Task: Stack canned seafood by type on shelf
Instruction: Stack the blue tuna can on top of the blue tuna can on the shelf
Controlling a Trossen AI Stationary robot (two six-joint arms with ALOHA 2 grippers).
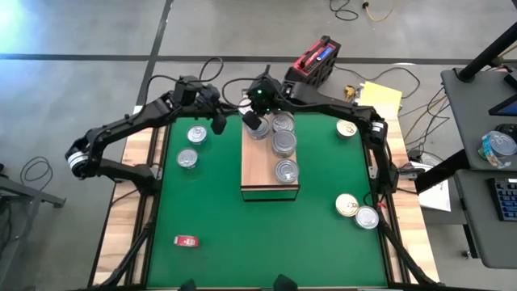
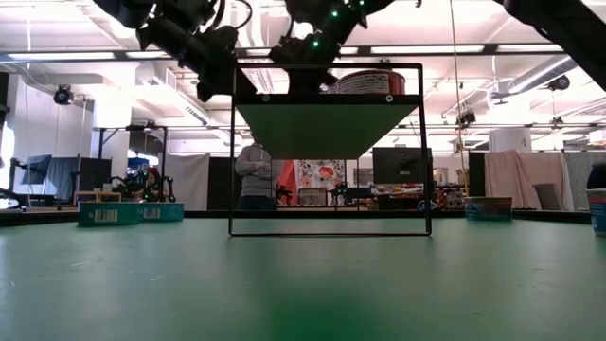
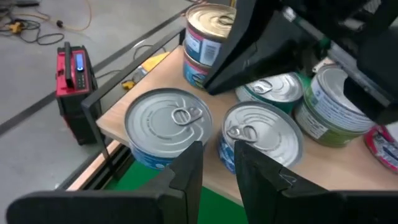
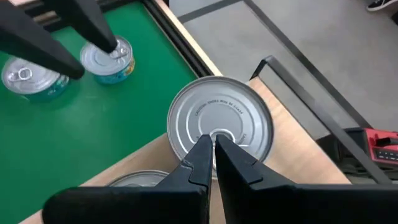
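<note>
The light-wood shelf (image 1: 260, 178) stands mid-mat and carries several tins: a row along its right side (image 1: 284, 144) and a silver-lidded tin (image 4: 221, 118) at its far left corner. My right gripper (image 4: 213, 146) is shut, its fingertips over the middle of that corner tin's lid. My left gripper (image 3: 217, 168) hangs beside the shelf's far left corner, slightly open with nothing between its fingers, and faces two silver-lidded tins (image 3: 168, 121) (image 3: 261, 127). Two more tins (image 1: 196, 133) (image 1: 187, 158) rest on the green mat to the left of the shelf. My right gripper points its shut fingertips (image 4: 202, 152) slanting down at the centre of the corner tin's lid (image 4: 217, 124). I cannot tell whether they touch the lid. The tin sits flat on the shelf.
Three tins lie on the mat to the right (image 1: 347, 128) (image 1: 347, 204) (image 1: 367, 217). A small red flat object (image 1: 187, 240) lies near the front left. A red device (image 1: 319, 56) sits beyond the far edge. A person (image 2: 253, 175) stands in the room behind.
</note>
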